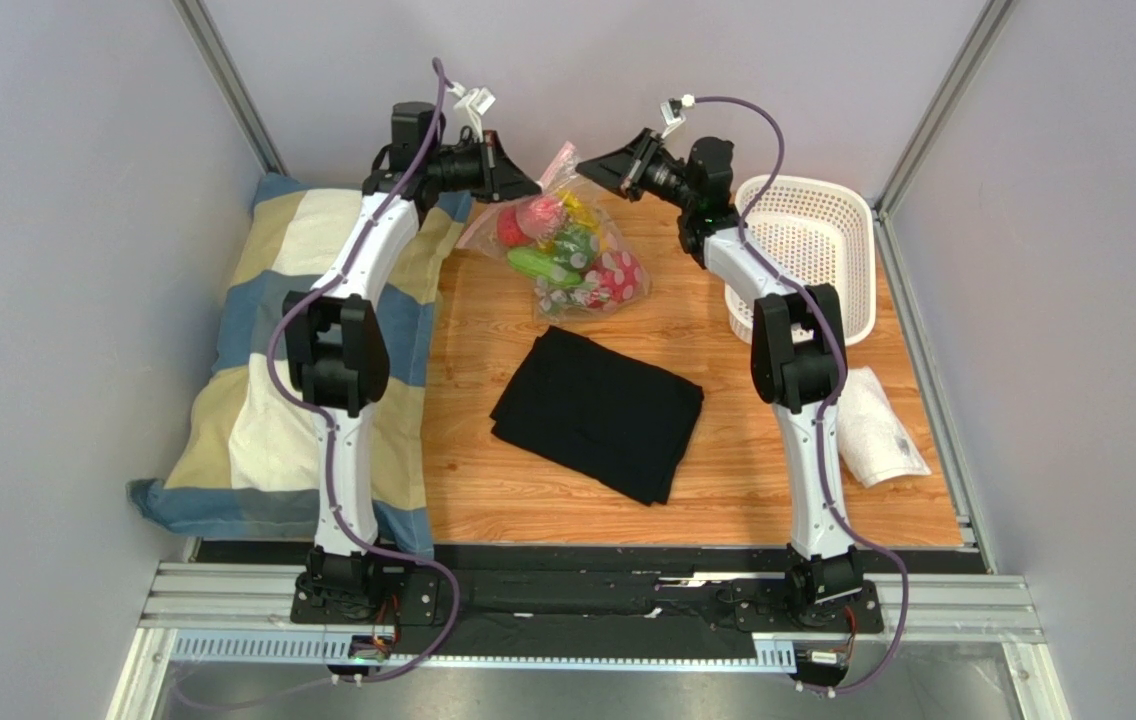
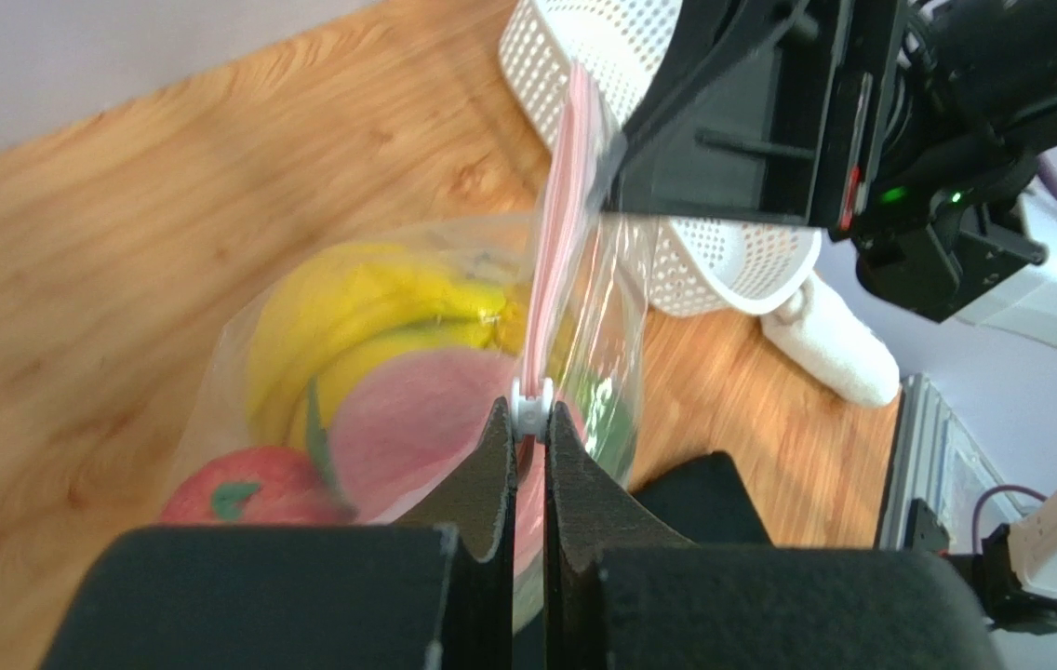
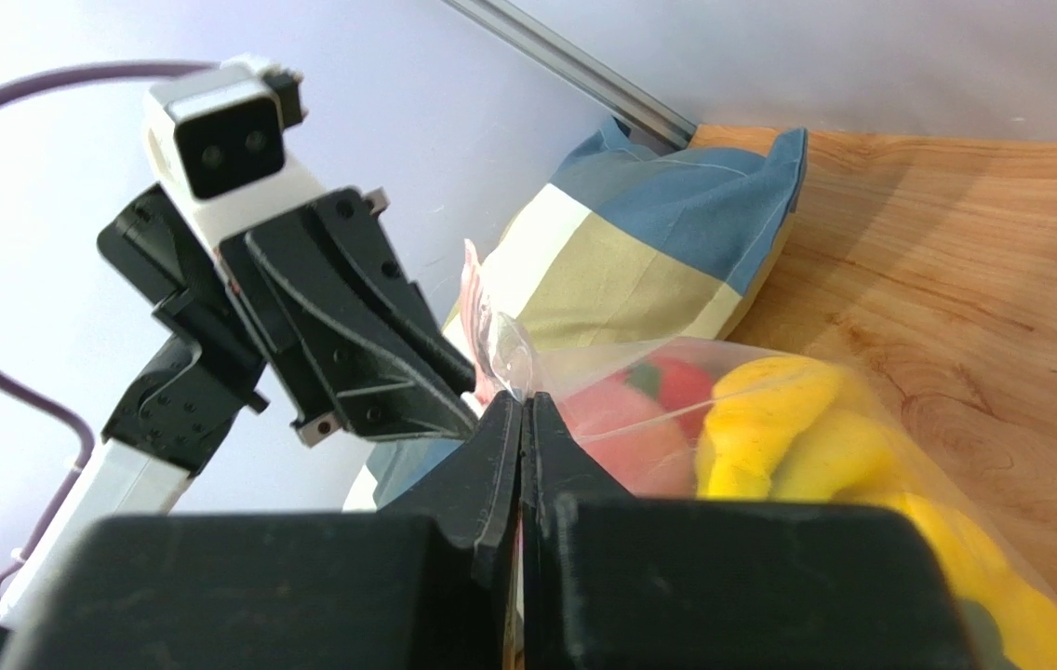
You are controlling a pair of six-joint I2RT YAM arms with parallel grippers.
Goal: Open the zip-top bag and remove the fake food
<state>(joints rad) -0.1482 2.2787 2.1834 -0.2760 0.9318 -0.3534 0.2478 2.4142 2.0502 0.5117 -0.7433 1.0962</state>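
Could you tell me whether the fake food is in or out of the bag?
In: bananas and a red fruit show through the bag's clear plastic.

Zip-top bag (image 1: 597,297) w/ fake food (image 1: 541,225) inside

A robotics lab cell: plain grey panels (image 1: 63,225) and aluminium posts (image 1: 229,83) enclose the wooden table (image 1: 770,480), with an aluminium rail (image 1: 214,608) along its near edge.
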